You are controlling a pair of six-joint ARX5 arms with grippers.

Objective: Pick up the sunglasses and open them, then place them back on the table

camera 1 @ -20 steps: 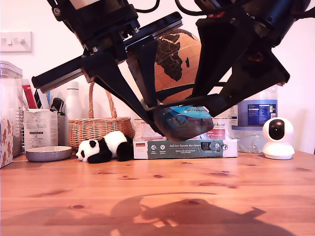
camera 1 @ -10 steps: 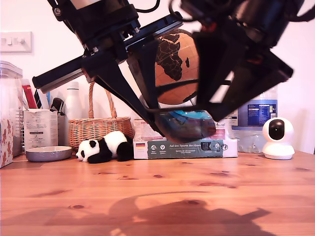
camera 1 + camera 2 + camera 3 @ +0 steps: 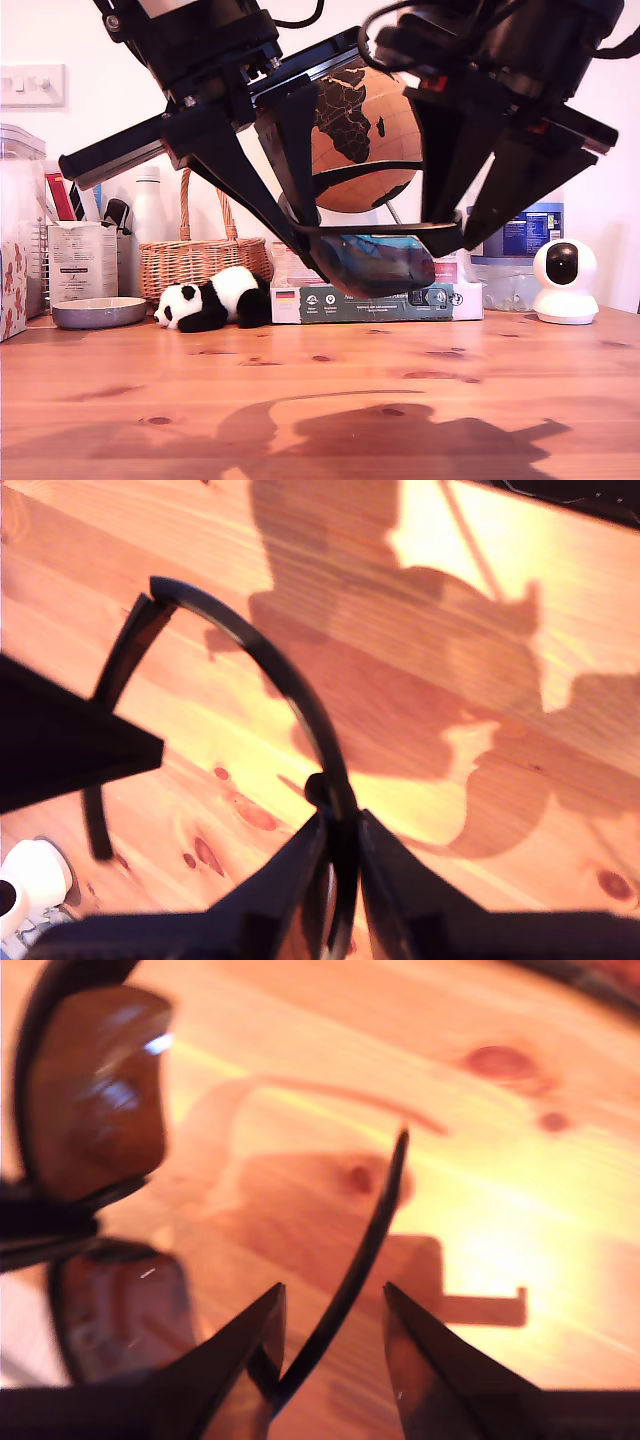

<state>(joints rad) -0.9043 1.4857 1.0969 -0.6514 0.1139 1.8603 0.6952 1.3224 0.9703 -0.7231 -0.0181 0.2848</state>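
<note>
Matte black wraparound sunglasses with a blue-tinted mirrored lens [image 3: 372, 262] hang in mid-air above the orange-brown knotty pine table [image 3: 320, 400]; likely light, springy at the hinges and slick on the lens, so best held by frame rim and slim arms. My first gripper [image 3: 338, 840] pinches the frame rim, tips pressed on it. My second gripper [image 3: 330, 1340] stands slightly spread around a thin temple arm, contact uncertain. Only the exterior view shows the height above the table; the wrist views show the grips.
</note>
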